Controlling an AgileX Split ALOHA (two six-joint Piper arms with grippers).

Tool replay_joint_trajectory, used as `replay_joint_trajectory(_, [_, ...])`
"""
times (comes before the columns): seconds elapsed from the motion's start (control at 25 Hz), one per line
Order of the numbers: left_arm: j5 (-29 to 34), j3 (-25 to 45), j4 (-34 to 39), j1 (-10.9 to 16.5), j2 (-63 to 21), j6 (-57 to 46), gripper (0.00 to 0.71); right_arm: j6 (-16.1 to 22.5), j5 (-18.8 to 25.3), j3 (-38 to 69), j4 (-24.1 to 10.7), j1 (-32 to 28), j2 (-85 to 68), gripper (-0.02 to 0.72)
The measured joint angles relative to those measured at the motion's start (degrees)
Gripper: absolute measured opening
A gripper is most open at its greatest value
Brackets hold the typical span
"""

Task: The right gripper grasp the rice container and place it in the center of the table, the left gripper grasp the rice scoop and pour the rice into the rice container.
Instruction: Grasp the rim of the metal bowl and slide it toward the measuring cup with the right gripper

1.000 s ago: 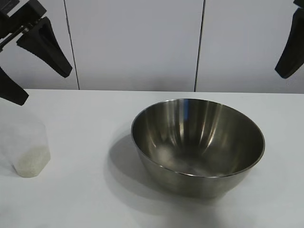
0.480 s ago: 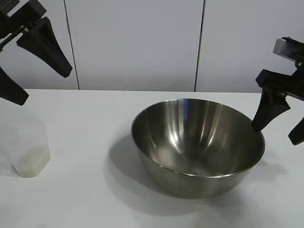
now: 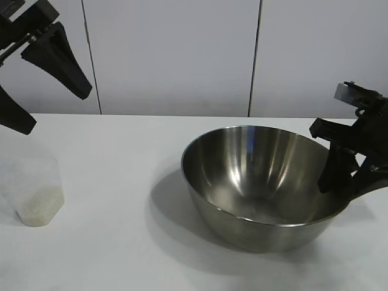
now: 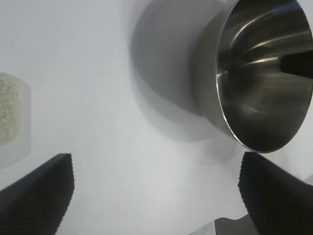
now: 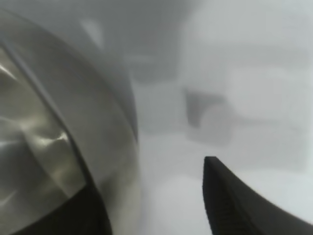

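At the far left, the left hand [image 3: 33, 85] hangs in the air above the surface [image 3: 109, 242], and its two black fingers stand wide apart with nothing between them. Just below it, the rice scoop [image 3: 37, 191] stands upright on the surface near the left edge. The rice [image 3: 40, 206] lies in its bottom part as a low white layer. The scoop is well apart from the rice container [image 3: 267, 188], which sits on the surface to the right of the middle. The container looks slightly tilted, with its right side a little lower. At its right rim is the right hand [image 3: 347, 179], which points down. One finger is inside the container against the wall and the other finger is outside, so the rim is between them. The fingers are still partly open, with a gap between the outer finger and the container's wall.
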Motion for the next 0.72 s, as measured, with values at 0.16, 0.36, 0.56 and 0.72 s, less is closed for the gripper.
replay_joint_trajectory(0.16, [-0.1, 0.0, 0.0, 0.0, 0.0, 0.0, 0.657, -3.3, 1.4, 0.0, 2.4, 0.0, -1.2, 0.03])
replay_joint_trajectory(0.36, [-0.4, 0.0, 0.0, 0.0, 0.0, 0.0, 0.657, -7.6, 8.4, -1.9, 10.7, 0.0, -1.4, 0.021])
replay_joint_trajectory(0.56, [-1.2, 0.0, 0.0, 0.0, 0.0, 0.0, 0.657, -4.8, 11.3, -5.4, 12.3, 2.1, -1.4, 0.02])
replay_joint_trajectory(0.72, [-1.2, 0.0, 0.0, 0.0, 0.0, 0.0, 0.657, -1.3, 7.8, -6.2, 11.7, 8.5, -1.4, 0.02])
